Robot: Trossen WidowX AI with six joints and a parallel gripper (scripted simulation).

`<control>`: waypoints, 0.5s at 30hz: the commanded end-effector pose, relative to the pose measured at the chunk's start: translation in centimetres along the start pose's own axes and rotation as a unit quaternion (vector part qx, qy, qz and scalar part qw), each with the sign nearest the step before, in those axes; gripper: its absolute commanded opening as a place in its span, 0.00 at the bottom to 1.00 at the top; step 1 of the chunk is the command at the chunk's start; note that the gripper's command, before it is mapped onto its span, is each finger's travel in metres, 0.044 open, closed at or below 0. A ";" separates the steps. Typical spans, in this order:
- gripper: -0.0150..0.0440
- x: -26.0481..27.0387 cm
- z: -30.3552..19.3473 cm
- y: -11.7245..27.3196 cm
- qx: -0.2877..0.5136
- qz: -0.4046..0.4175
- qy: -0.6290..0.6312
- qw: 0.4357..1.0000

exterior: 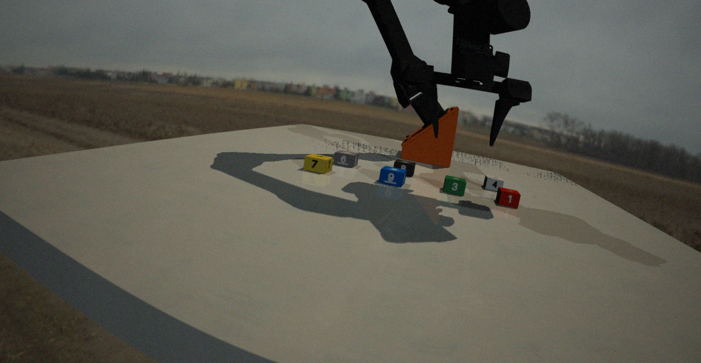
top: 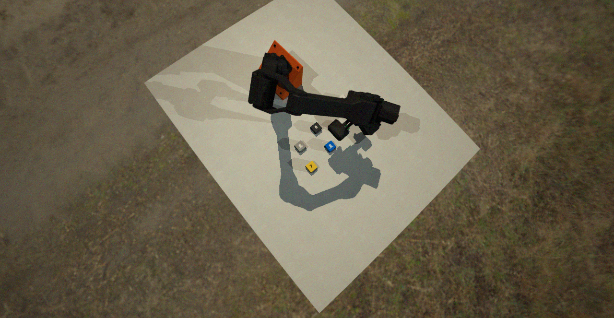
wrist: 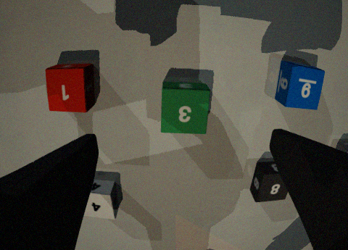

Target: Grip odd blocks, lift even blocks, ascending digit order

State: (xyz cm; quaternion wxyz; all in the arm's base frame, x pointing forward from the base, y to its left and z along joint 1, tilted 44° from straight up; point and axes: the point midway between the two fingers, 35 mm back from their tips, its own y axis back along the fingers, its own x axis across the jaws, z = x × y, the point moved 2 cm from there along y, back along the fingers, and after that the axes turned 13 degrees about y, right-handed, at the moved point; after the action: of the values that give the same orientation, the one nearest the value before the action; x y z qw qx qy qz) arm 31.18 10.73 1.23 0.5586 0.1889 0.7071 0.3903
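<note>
The claw [top: 360,115] [exterior: 464,141] [wrist: 188,142] was held wide above the counter [top: 309,247] [exterior: 274,282] [wrist: 225,36] — nothing gripped — with the green 3 block [exterior: 454,185] [wrist: 185,110] framed centrally ahead of its fingertips in the wrist view. The red 1 [exterior: 508,197] [wrist: 67,88], white 4 [top: 342,96] [exterior: 493,183] [wrist: 103,206], grey 6 [top: 300,146] [exterior: 345,159], yellow 7 [top: 311,166] [exterior: 317,163], black 8 [top: 315,128] [exterior: 404,168] [wrist: 270,188] and blue 9 [top: 330,146] [exterior: 392,177] [wrist: 304,87] were likewise seated on the counter — all spaced apart.

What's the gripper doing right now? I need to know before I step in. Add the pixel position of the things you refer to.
Gripper [top: 349,131] [exterior: 464,140] [wrist: 188,142]: open, holding nothing, raised above the blocks.
</note>
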 end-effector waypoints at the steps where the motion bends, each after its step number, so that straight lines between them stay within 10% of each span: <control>1: 0.93 5.0 -0.1 1.4 0.004 0.007 -0.002 1.000; 15: 0.93 16.8 -3.9 4.7 0.020 -0.016 -0.011 1.000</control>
State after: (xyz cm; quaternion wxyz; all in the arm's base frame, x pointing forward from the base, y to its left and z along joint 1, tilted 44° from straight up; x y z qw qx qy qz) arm 21.72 23.82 -5.44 0.5604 0.1858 0.7165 0.3716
